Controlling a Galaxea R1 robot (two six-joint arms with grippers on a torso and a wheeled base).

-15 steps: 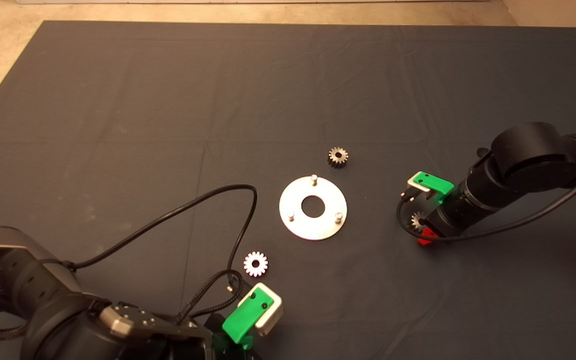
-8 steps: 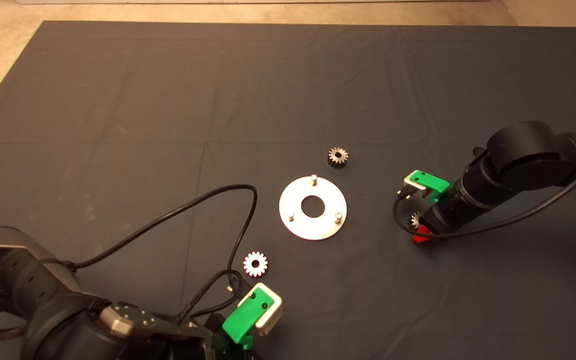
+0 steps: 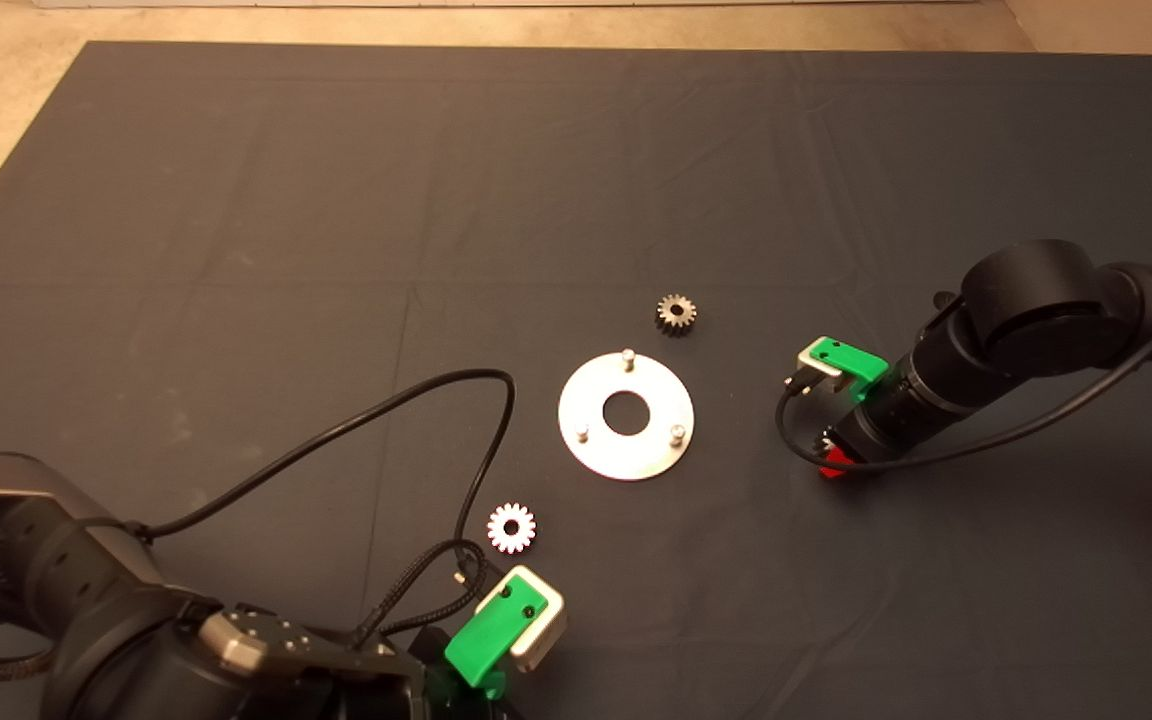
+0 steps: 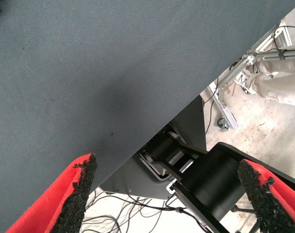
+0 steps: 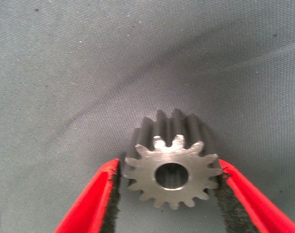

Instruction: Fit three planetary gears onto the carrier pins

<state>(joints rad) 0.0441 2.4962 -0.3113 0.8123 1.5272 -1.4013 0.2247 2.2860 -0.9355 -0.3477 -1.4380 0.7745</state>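
The right gripper [image 5: 169, 194], clamping a gear [image 5: 172, 162], has shifted toward the disc [image 3: 626, 416] over the wrinkled dark mat [image 3: 536, 180].

Three bare carrier pins [image 3: 627, 355] stand upright on the shiny disc [image 3: 591, 400]; one dark gear [image 3: 676, 314] lies just beyond it; a bright gear [image 3: 511, 527] lies nearer; a third gear [image 5: 172, 166] sits clamped between red fingers [image 5: 96, 199].

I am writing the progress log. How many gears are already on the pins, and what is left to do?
None is installed: all three carrier pins on the disc are bare. In hand: the right hand, right of the disc, is shut on one gear. Left: fit that gear, then the dark gear beyond the disc and the bright gear near the left hand, which is parked, open, at the mat's near edge.
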